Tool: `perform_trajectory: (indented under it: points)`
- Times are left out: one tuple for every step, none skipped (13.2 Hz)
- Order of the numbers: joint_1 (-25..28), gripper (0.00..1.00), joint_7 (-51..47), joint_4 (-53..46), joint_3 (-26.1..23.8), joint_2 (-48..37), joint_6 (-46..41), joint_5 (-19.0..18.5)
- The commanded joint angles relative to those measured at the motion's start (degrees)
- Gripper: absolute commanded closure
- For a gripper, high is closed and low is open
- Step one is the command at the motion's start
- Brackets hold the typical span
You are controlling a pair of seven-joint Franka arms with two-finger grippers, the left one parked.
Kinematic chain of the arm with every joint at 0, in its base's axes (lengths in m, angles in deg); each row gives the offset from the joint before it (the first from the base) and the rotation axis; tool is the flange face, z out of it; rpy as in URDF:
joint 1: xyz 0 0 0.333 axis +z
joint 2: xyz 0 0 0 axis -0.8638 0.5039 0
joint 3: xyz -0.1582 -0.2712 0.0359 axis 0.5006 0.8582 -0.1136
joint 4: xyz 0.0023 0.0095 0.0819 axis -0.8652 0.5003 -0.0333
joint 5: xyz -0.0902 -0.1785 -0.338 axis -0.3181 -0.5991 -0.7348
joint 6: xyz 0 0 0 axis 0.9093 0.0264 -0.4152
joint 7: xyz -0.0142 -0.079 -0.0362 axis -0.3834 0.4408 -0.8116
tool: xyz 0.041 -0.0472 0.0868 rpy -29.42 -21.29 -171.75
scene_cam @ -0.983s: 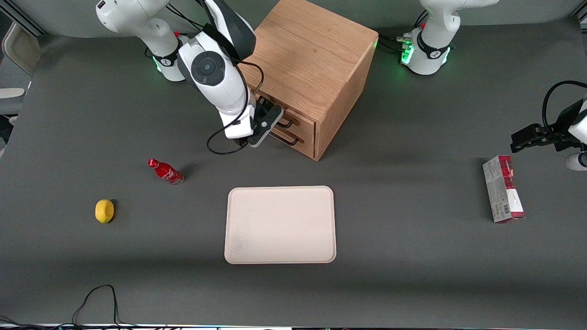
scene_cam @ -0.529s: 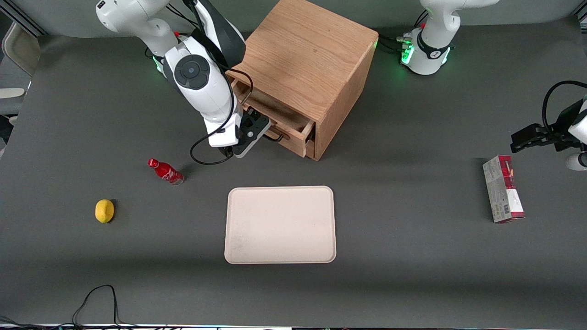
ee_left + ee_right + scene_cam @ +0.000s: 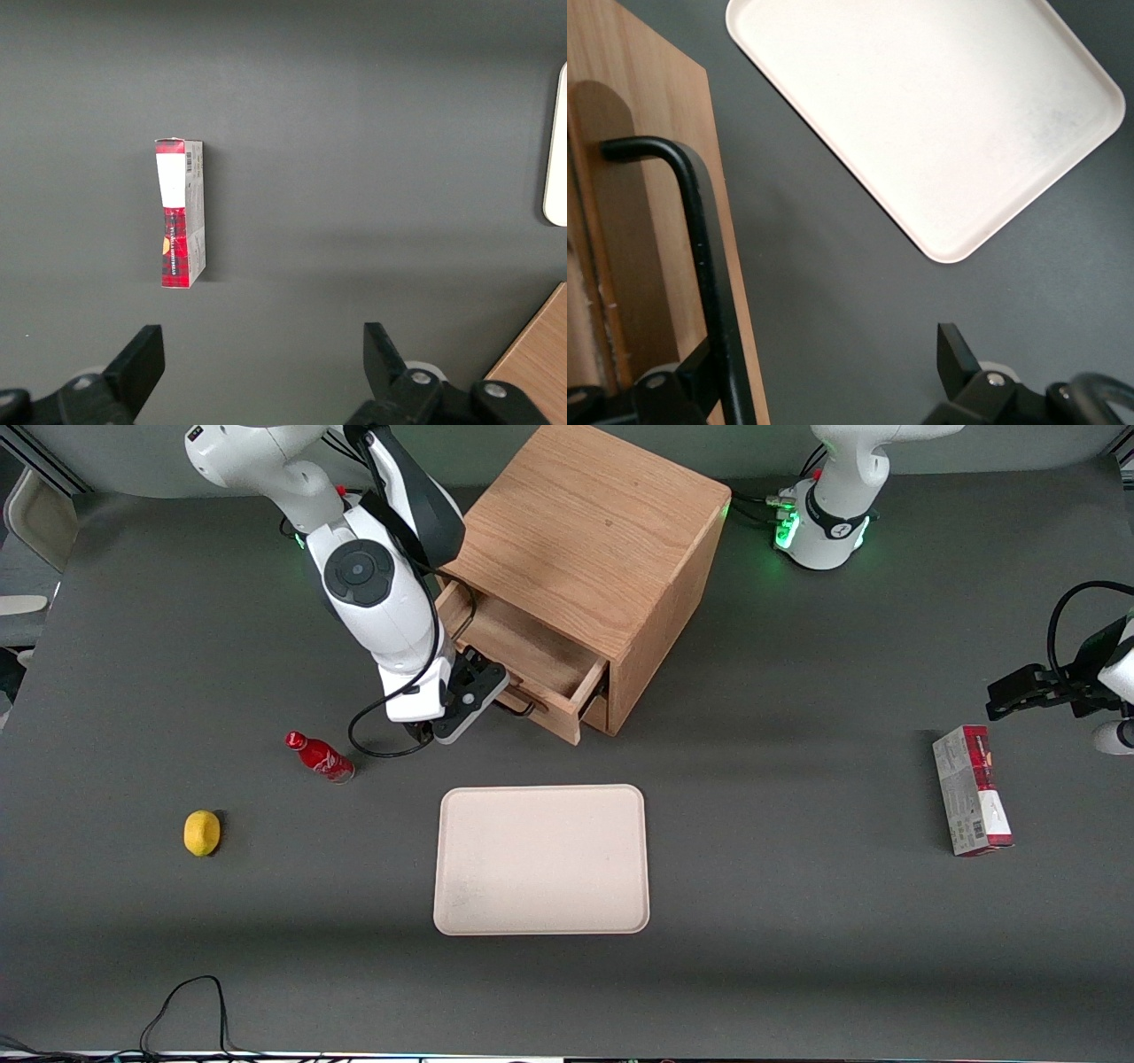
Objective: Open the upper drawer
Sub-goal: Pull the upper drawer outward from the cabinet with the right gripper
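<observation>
The drawer [image 3: 532, 662] stands partly out of the cabinet [image 3: 602, 540], tray showing. Your gripper [image 3: 490, 698] sits at the handle [image 3: 700, 257], fingers spread wide – hooked, not clamped. Pull straight along the slide – avoid any sideways drag

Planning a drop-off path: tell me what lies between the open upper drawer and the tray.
Bare table, front view shows, between upper drawer and tray; the pincer is at its handle.
</observation>
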Motion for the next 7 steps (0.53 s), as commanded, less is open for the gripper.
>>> perform_trajectory:
  points:
    - [-1.81,0.00,2.30,-3.99,0.08,2.47,-0.80,-0.66]
    - [-2.78,0.00,5.10,-5.39,0.08,3.60,-1.85,-0.48]
    - [-3.83,0.00,7.04,-6.88,0.08,4.40,-3.25,-0.22]
    - [-4.54,0.00,7.67,-7.85,0.08,4.75,-4.22,-0.13]
    - [-5.07,0.00,8.72,-8.47,0.08,4.84,-4.49,-0.13]
    - [-6.03,0.00,10.21,-8.91,0.08,5.02,-4.49,-0.13]
    - [-7.26,0.00,11.96,-9.70,0.00,5.80,-4.58,-0.04]
